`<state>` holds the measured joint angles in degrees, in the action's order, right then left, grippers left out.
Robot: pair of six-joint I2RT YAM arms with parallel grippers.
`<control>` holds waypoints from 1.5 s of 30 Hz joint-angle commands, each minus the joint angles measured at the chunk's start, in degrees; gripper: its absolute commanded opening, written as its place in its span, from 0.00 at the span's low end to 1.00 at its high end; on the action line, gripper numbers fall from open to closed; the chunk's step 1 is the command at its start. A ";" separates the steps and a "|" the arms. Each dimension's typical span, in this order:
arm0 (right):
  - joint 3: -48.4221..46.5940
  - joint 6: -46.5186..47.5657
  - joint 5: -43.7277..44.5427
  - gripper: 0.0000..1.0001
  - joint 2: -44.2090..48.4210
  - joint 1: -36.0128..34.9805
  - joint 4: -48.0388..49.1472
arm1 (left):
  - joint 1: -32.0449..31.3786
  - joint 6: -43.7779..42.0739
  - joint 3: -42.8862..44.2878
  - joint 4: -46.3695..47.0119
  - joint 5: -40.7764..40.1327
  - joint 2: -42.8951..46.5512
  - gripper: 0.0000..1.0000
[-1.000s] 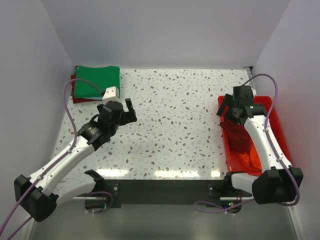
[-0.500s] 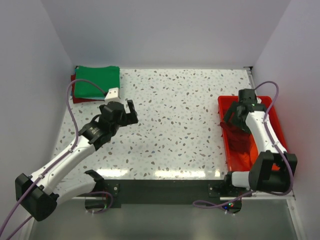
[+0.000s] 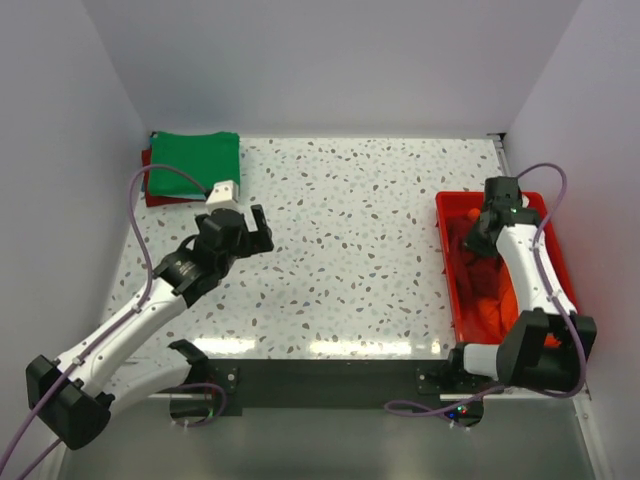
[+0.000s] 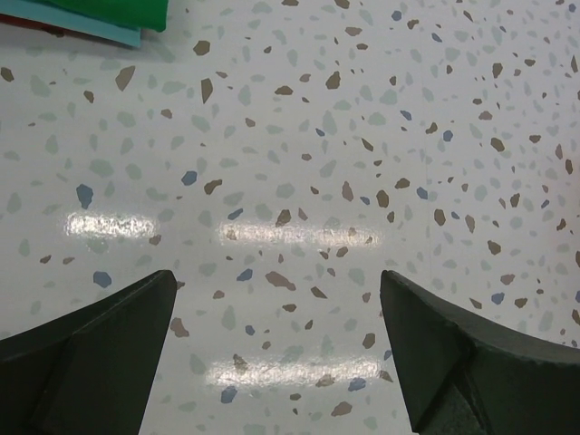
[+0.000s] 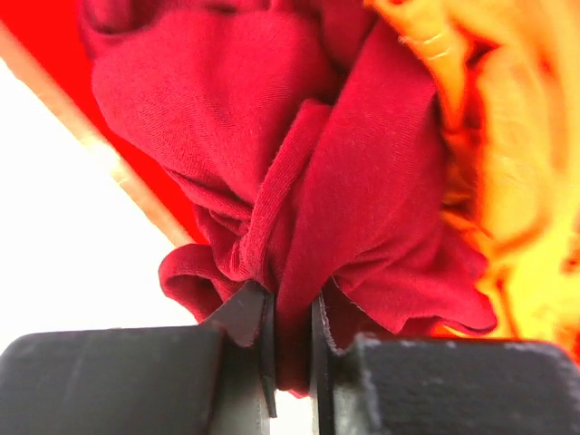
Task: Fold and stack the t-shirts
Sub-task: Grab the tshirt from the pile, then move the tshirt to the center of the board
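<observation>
In the tub (image 3: 448,262) at the table's (image 3: 350,230) right edge, an orange shirt (image 3: 492,310) lies crumpled at the near end. A red shirt (image 3: 470,258) is bunched just beyond it, and the two touch.

My right gripper (image 3: 478,236) reaches down into the tub's far half. From the wrist, my right gripper (image 5: 290,362) has its two fingers (image 5: 267,349) drawn almost together. A thick fold of the red shirt (image 5: 272,145) is pinched between them, and the cloth balloons above the grip in loose gathers. The orange shirt (image 5: 507,136) presses against its right side, bright and blurred. A strip of the tub (image 5: 54,82) shows behind on the left.

Across the table, my left gripper (image 3: 254,228) hangs left of centre. It sits at about the same depth as the right one and well apart from the tub. From that wrist, my left gripper (image 4: 276,299) is spread wide and holds nothing. Only speckled table (image 4: 290,145) shows between its dark fingertips (image 4: 136,317).

In the far left corner a folded green shirt (image 3: 195,160) lies flat on a second red shirt (image 3: 150,190). The lower one's edge shows along the left and near sides. A corner of the green shirt (image 4: 109,9) just enters the top left of the left wrist view.
</observation>
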<state>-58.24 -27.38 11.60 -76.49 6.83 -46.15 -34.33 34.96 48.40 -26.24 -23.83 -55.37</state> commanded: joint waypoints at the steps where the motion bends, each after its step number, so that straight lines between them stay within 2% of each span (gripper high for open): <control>1: -9.06 1.97 4.21 0.00 7.13 0.02 -4.54 | -0.39 0.81 -1.20 2.32 0.54 0.27 1.00; 10: -27.35 3.91 9.50 0.00 13.20 -0.06 -12.20 | -0.39 -2.61 2.04 6.37 3.09 -5.52 1.00; 17: -42.82 6.89 8.71 0.00 15.41 -0.15 -9.49 | -0.39 -4.99 3.45 8.83 6.69 -7.38 1.00; 21: -52.31 9.79 1.09 0.00 12.08 -0.50 -7.47 | -0.39 -4.90 3.19 9.01 7.84 -6.50 1.00; 22: -54.50 9.80 -5.03 0.00 11.54 -0.68 -5.72 | -0.39 -4.81 3.10 8.84 8.01 -6.07 1.00; 24: -56.88 7.62 -11.39 0.00 10.05 -0.94 -4.04 | -0.39 -4.38 2.93 8.23 7.84 -5.62 1.00; 25: -57.59 6.64 -18.99 0.00 8.30 -1.03 -2.47 | -0.39 -4.37 2.84 7.87 7.84 -4.93 1.00; 28: -60.58 2.86 -26.25 0.00 4.35 -2.43 -0.96 | -0.39 -3.59 2.22 6.65 6.79 -3.17 1.00; 29: -61.37 2.68 -25.66 0.00 3.63 -3.74 -1.05 | -0.39 -3.50 1.87 6.38 6.44 -2.73 1.00; 31: -62.95 4.43 -19.81 0.00 2.23 -15.12 -1.48 | -0.30 -2.97 1.35 5.50 5.65 -0.97 1.00; 34: -62.97 4.44 -17.05 0.00 0.47 -22.45 -2.27 | -0.39 -2.00 0.99 4.01 4.51 1.31 1.00; 35: -62.35 4.18 -14.87 0.00 -0.32 -26.83 -2.45 | -0.39 -1.83 0.91 3.48 4.06 1.84 1.00; 38: -57.79 3.38 -11.78 0.00 -0.85 -34.22 -2.10 | -0.39 -0.95 0.73 1.46 2.22 4.04 1.00; 40: -52.09 1.02 -9.49 0.00 -0.33 -36.00 -1.05 | -0.39 0.10 0.64 -0.39 0.29 5.62 1.00; 41: -49.37 -1.69 -7.22 0.06 0.72 -36.10 -0.44 | -0.39 0.80 0.55 -1.00 -0.42 5.98 1.00; 42: -44.38 -3.02 -5.55 0.52 0.90 -36.01 -1.30 | -0.30 1.07 0.47 -2.05 -1.21 6.50 1.00; 43: -42.42 -4.25 -3.18 0.68 0.90 -36.10 -2.70 | -0.30 1.34 0.12 -2.50 -1.47 7.29 1.00; 45: -36.72 -5.06 2.35 0.83 0.38 -35.83 -5.16 | -0.39 1.78 -0.06 -3.90 -1.74 7.91 1.00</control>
<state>-100.77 -28.29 3.44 -77.43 -29.61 -50.41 -34.33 34.65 48.95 -27.24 -22.63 -48.77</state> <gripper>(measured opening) 0.771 0.997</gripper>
